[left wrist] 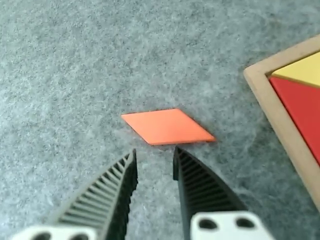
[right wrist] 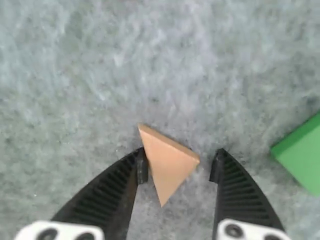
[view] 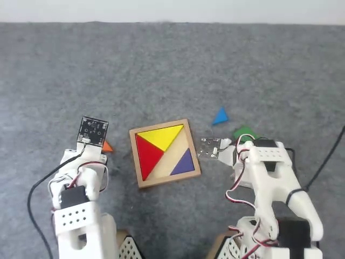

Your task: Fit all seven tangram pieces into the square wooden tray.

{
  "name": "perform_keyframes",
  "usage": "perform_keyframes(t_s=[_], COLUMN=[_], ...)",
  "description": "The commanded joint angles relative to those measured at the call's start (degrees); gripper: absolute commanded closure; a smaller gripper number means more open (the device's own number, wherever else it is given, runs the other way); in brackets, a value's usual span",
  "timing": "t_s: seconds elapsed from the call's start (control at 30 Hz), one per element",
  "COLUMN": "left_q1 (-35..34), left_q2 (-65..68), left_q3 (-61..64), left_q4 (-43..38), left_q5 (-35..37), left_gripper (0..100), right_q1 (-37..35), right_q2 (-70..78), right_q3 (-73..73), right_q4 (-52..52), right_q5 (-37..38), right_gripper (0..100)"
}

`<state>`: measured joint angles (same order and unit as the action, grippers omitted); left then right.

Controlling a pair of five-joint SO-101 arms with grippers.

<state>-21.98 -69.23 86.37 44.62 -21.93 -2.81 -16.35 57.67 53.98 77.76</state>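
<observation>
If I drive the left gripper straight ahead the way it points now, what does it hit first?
The orange parallelogram, lying flat on the mat just beyond the open tips of the left gripper. Height is unclear, so it might touch the mat first.

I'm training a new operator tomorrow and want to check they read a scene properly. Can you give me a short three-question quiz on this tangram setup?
1. True or false: the orange parallelogram lies inside the wooden tray.
2. Which piece sits between the open fingers of the right gripper?
A) blue triangle
B) tan triangle
C) green piece
3. Fill in: ___ pieces already lie in the tray.

Key
1. False. It lies on the grey felt beside the tray, just ahead of the left gripper.
2. B
3. Three: the yellow triangle, red triangle and purple triangle.
</observation>
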Motion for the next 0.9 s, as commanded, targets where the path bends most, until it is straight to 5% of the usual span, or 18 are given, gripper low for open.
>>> perform_keyframes(t_s=[0.0,0.33,0.53,0.87], left_q1=[0.35,0.26,0.26,0.18], left_q2=[-1.23,-1.23,-1.23,-1.23], left_q3=[-0.66,-0.66,-0.66,-0.66], left_q4=[0.53,0.53,0.53,0.53], left_q5=[0.09,0.09,0.09,0.09], left_gripper=[88,88,88,88], right_q1=[1.36,1.27,1.27,1.27], right_q2=[-0.84,-0.84,-0.84,-3.47], right_q3=[0.09,0.09,0.09,0.09], right_q4=[0.57,0.22,0.22,0.75], right_q5=[1.85,3.69,3.60,3.60], right_gripper=[77.9,78.4,91.8,91.7])
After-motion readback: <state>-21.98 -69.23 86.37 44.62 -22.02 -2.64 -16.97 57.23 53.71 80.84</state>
